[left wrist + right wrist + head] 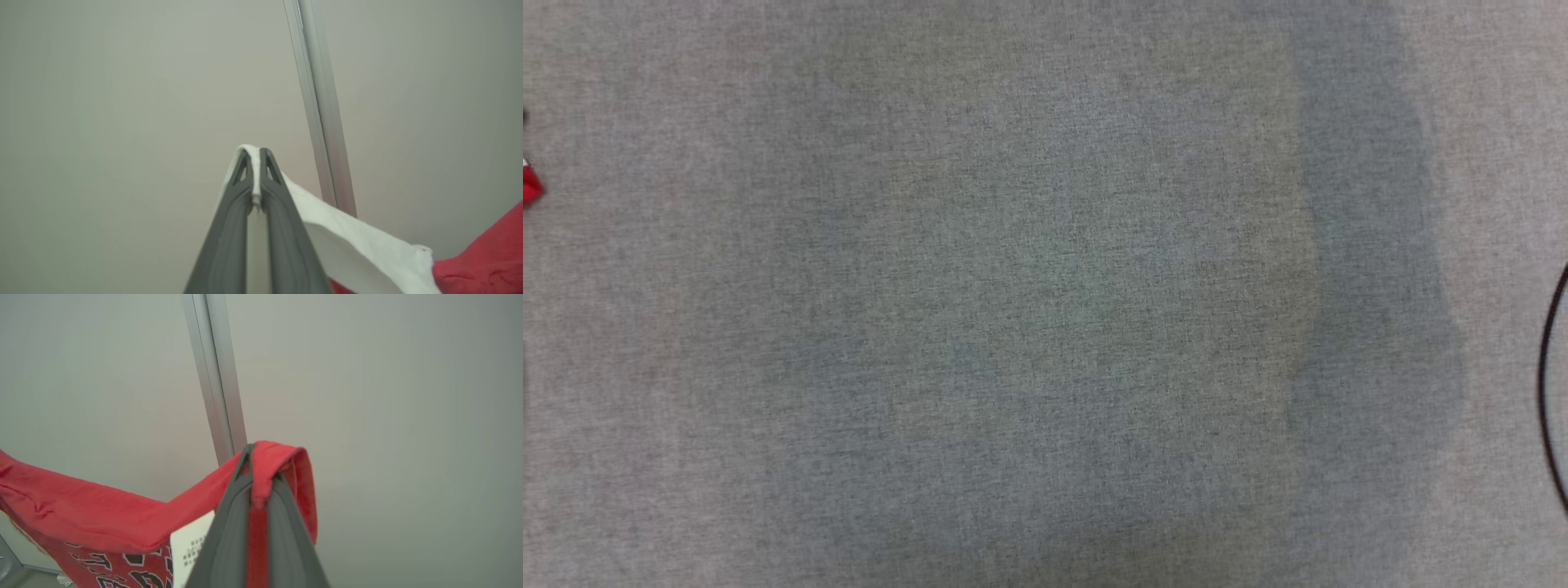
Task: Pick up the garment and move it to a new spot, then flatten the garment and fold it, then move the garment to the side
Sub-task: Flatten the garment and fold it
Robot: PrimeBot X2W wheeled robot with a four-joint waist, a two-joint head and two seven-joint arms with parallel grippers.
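The red garment (81, 506), printed with dark white-edged lettering, is held aloft: a white edge is clamped in the left claw (254, 155), a red fold in the right claw (261, 469).

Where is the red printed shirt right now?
The red fabric garment with dark lettering hangs before a grey metal strip in both wrist views, its red edge pinched in the right gripper, its white edge in the left gripper.
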